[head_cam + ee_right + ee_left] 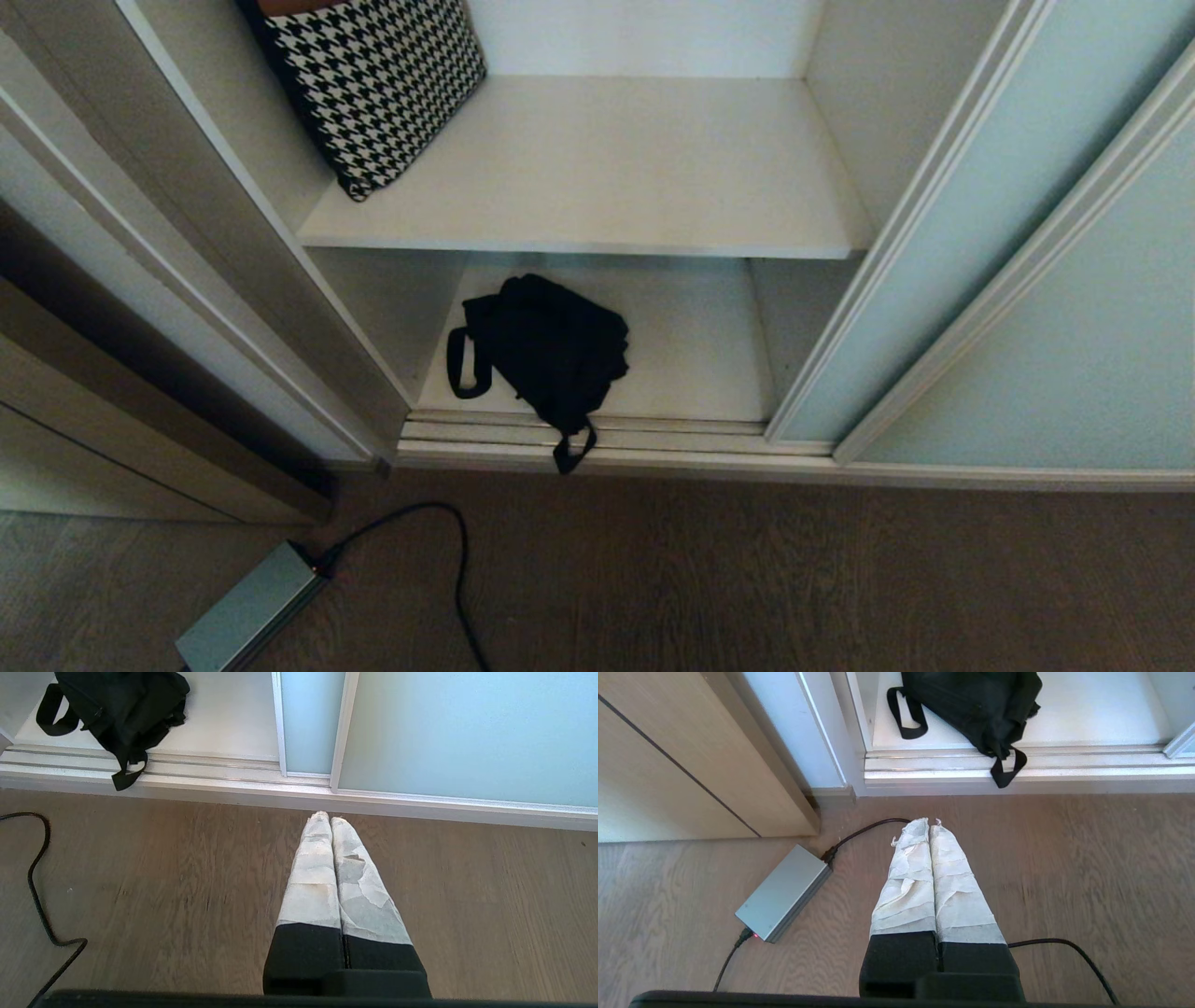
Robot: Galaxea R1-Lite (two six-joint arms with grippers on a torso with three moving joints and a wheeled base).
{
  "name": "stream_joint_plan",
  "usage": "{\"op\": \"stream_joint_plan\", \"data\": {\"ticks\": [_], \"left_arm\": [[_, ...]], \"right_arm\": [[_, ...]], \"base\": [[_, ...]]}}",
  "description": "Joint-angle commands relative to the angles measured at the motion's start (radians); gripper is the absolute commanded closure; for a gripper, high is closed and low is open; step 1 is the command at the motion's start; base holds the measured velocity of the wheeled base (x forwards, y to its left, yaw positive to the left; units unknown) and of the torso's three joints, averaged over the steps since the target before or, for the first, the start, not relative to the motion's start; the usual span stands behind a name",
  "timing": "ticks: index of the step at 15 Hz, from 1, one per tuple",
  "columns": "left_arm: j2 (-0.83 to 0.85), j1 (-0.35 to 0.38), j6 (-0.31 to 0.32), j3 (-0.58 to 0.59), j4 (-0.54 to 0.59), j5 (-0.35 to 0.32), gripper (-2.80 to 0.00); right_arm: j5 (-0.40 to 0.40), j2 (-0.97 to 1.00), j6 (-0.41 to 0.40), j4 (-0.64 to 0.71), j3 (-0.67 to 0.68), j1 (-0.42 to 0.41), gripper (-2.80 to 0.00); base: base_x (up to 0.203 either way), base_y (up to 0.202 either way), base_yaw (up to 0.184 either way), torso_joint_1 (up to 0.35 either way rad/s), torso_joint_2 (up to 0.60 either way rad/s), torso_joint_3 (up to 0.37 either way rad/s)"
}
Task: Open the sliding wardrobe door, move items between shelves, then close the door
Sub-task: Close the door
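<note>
Door [934, 280], the pale green frosted glass slider, is sitting open; both jaws are pressed together, parked. Next: grabbing the floppy black fabric bag [551, 350] at 12 o'clock.

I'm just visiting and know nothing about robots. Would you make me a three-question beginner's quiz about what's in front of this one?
1. True or false: the sliding wardrobe door is shut across the shelves.
2. Where does the black bag lie? A) upper shelf B) bottom shelf C) wooden floor
3. Fill in: the left gripper and right gripper both hang over the floor with fingers ____.

Key: 1 false, it is slid aside to the right. 2 B, with a strap over the floor track. 3 shut.
</note>
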Motion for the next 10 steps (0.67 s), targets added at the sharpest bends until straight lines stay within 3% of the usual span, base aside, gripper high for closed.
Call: {"op": "stream_joint_plan", "data": {"ticks": [1, 10], "left_arm": [[0.002, 0.0, 0.0, 0.0, 0.001, 0.001, 0.0], [0.002, 0.0, -0.004, 0.0, -0.002, 0.0, 0.0]], "right_arm": [[0.0, -0.003, 0.0, 0.0, 0.0, 0.001, 0.0], [0.0, -0.003, 0.0, 0.0, 0.0, 0.0, 0.0]], "base": [[0.0, 0.0, 0.0, 0.007, 0.0, 0.073], [0.0, 0.0, 0.0, 0.001, 0.0, 0.015]]}}
